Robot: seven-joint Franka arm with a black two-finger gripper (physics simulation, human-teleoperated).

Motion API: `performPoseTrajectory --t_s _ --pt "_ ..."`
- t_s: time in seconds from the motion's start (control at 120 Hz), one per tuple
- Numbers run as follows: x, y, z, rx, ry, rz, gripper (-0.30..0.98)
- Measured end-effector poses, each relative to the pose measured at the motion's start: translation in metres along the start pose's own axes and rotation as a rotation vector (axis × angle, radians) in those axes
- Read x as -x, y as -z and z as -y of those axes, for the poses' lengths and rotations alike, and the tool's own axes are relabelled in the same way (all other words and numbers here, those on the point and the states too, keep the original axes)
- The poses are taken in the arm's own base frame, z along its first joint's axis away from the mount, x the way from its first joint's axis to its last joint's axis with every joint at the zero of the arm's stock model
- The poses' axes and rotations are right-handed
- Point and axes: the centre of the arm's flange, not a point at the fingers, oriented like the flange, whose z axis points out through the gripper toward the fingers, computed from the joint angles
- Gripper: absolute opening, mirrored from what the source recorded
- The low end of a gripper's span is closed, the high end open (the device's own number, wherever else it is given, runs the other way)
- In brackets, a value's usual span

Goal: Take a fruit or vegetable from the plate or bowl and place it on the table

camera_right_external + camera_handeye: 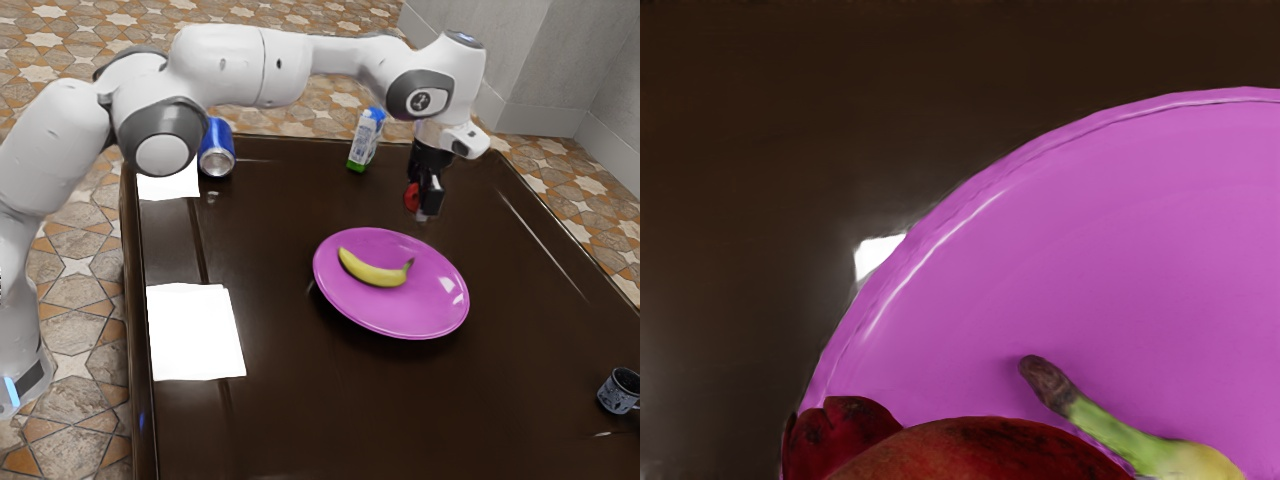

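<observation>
Patterned tiles point(80, 340) surround our dark table point(280, 410). From the exterior view's left we pass the blue can point(216, 148), the carton point(366, 140), then the pink plate point(440, 305) with its banana point(372, 272). Next, our gripper point(422, 203) holds the red fruit point(411, 197) aloft, its fingers closed to the fruit's width. We should carry it well clear of the rim, lower it gently, and let go only once it sits, lest it roll toward the mug point(618, 391).

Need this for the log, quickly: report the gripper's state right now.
Gripper: closed, holding the red fruit.
</observation>
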Motion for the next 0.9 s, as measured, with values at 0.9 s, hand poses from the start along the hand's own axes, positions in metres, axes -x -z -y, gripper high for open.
performPoseTrajectory --t_s 0.9 --pt "0.033 0.005 0.143 -0.015 0.287 -0.025 0.66"
